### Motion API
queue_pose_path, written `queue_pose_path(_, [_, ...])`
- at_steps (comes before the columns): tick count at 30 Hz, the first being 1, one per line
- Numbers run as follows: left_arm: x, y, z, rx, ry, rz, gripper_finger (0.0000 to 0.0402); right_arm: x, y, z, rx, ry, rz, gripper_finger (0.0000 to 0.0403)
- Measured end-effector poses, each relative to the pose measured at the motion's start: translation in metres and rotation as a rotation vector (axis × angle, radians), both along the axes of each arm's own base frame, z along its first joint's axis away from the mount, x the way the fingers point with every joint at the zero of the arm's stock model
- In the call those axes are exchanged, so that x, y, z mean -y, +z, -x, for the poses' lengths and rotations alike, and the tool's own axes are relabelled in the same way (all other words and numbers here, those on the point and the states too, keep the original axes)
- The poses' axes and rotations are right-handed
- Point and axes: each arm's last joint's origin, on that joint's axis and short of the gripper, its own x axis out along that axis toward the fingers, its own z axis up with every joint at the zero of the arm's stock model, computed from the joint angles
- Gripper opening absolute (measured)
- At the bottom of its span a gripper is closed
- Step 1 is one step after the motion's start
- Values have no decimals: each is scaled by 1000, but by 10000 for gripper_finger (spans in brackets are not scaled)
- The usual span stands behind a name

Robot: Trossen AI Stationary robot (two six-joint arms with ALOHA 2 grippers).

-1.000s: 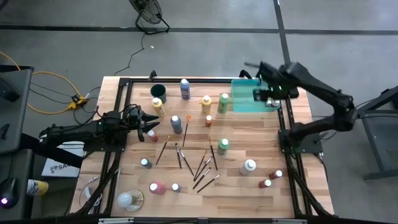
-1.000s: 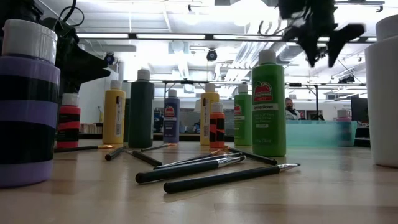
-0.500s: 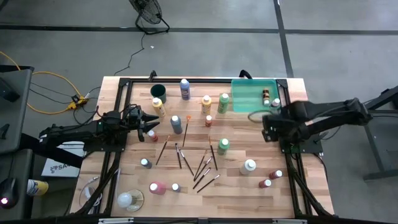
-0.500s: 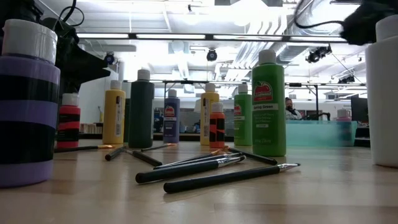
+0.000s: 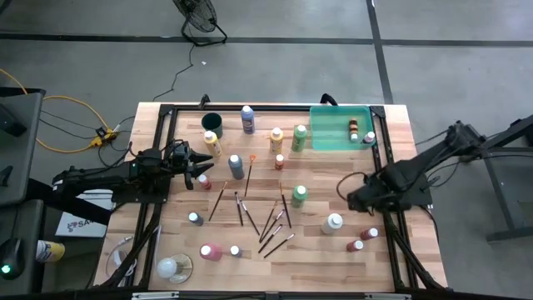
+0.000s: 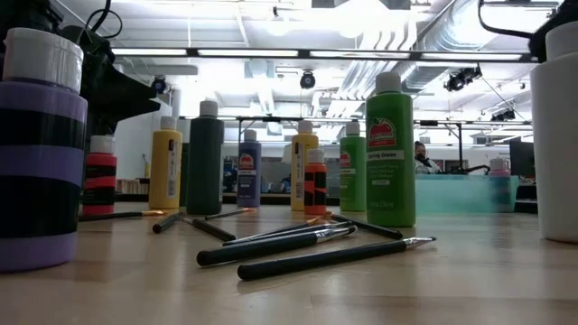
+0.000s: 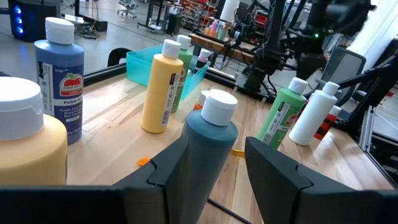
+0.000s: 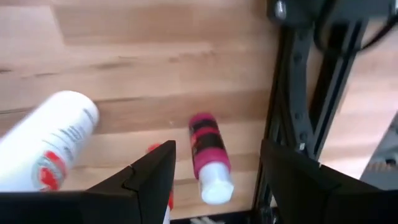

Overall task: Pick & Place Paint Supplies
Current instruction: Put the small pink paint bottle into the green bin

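Right arm swung away from green tray (image 5: pixel 337 127), now low, well south of tray; right tool (image 5: pixel 356 200) empty, jaws apart, above pink bottle (image 8: pixel 206 157) beside white bottle (image 5: pixel 332 223).

Wooden plank worktop (image 5: pixel 325 173), black frame.

Translucent rectangular tray holds two small bottles.

Left tool (image 5: pixel 197 167) far west of tray, jaws apart short of teal bottle (image 7: pixel 205 162), no visible squeeze.

Brushes (image 5: pixel 271 225) scattered southwest of tray.

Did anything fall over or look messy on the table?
Yes, messy. A pink bottle stands upright by the table's right edge, under the open right gripper, and most other bottles stand up too. The brushes lie crisscrossed in a loose pile mid-table. No paint looks spilled.
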Motion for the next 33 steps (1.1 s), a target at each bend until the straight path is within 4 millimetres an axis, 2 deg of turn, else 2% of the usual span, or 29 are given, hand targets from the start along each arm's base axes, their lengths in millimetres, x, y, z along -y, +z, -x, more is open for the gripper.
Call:
queue_pose_path(9, [0, 0, 0, 0, 0, 0, 152, -40, -14, -2, -74, -170, 2, 230])
queue_pose_path(12, [0, 0, 0, 0, 0, 0, 152, -49, -18, 1, -128, -167, -9, 230])
queue_pose_path(25, [0, 0, 0, 0, 0, 0, 152, -61, -37, -10, -167, -167, 36, 227])
queue_pose_path(28, [0, 0, 0, 0, 0, 0, 152, -61, -37, -11, -160, -166, 34, 209])
queue_pose_path(33, [0, 0, 0, 0, 0, 0, 152, -61, -37, -9, -166, -157, 43, 157])
